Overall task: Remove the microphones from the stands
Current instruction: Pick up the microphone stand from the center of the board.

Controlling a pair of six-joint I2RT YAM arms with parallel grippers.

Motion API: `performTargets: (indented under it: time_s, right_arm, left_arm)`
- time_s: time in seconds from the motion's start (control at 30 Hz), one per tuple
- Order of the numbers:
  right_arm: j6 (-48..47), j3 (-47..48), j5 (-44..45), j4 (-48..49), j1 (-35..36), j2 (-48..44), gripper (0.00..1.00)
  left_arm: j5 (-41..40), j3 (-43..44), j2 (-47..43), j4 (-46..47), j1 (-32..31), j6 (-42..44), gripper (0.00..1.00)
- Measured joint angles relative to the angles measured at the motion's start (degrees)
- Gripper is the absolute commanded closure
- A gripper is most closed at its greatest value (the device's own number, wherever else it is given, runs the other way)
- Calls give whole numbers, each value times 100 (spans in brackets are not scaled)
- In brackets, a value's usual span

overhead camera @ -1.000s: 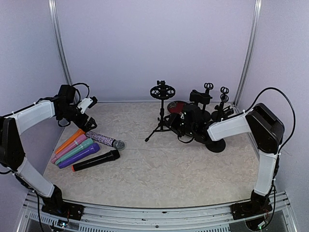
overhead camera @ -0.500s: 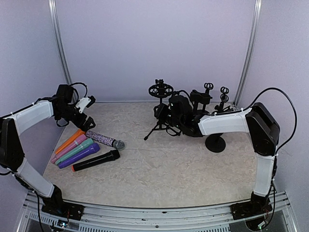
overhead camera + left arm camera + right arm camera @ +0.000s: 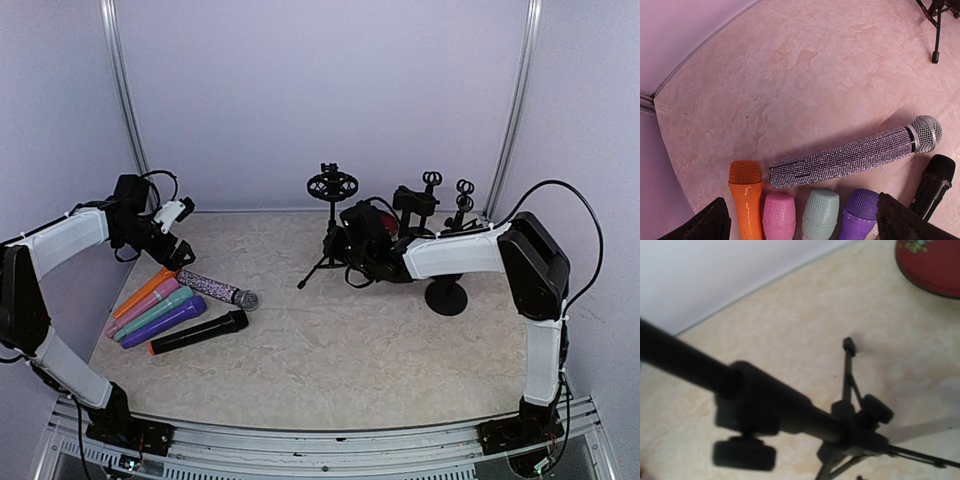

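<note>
Top external, left side: your left gripper (image 3: pixel 172 248) hangs over the row of handheld microphones, touching none. Left wrist shows its jaws spread wide, one dark fingertip (image 3: pixel 710 222) in each lower corner.

Below it, side by side on the marbled beige counter (image 3: pixel 330 350): orange plastic microphone (image 3: pixel 746 195), pink one (image 3: pixel 780 215), mint-green one (image 3: pixel 819 212), purple one (image 3: pixel 860 210), then a black microphone (image 3: pixel 932 185) furthest right.

The glitter-covered silver microphone (image 3: pixel 850 156) lies flat across the heads of that row, with its mesh head toward the black one. It's on the counter, well apart from the black tripod stand (image 3: pixel 330 255).

Centre: the tripod stand is upright, with a ring-shaped black mount (image 3: pixel 333 187) on top.

Your right gripper (image 3: pixel 345 245) sits right against the stand's pole. Right wrist gives only a blurred close-up of pole and legs (image 3: pixel 790 412), so you can't tell the jaw opening. A red disc (image 3: pixel 930 262) lies behind.

Further right: a black round-base stand (image 3: pixel 446 297).
</note>
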Motion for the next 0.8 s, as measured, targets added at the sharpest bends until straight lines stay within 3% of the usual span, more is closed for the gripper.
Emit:
performTargets:
  time_s: [0.3,0.7,0.8]
  right_arm:
    - [-81,592,13,-149,-39,271,50]
    - [-76,1117,-52,-350,-199,597,55]
    - [-55,1123,-66,-363,-199,605,61]
  left_arm:
    - [35,0,-2,0,2,0,1]
    - [142,0,-46,0,20,-2,1]
    - [142,0,-46,0,24,0,1]
